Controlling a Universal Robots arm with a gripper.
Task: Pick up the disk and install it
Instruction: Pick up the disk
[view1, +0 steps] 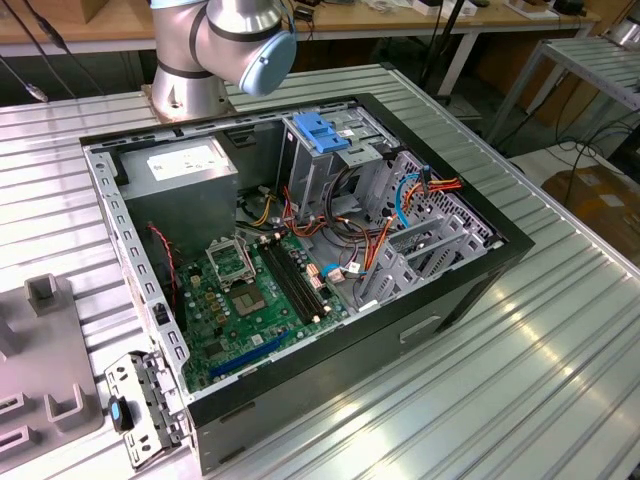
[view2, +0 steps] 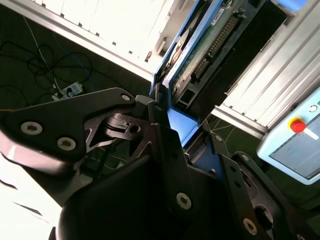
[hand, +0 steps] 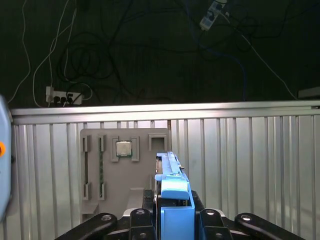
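Between the fingers of the tool (hand: 172, 218), the disk (hand: 172, 197) sits on edge, clamped from both sides by its blue rails; the second wrist view shows its green circuit board (view2: 210, 40) facing out past the tool (view2: 182, 127). Beyond the tool lies a grey tray (hand: 125, 190) holding a processor chip (hand: 124, 149) on the ribbed metal counter (hand: 250, 165). Farther beyond the tool, cables (hand: 75, 65) trail over a dark floor.

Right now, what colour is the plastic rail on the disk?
Blue; the disk shows it best in the first wrist view.
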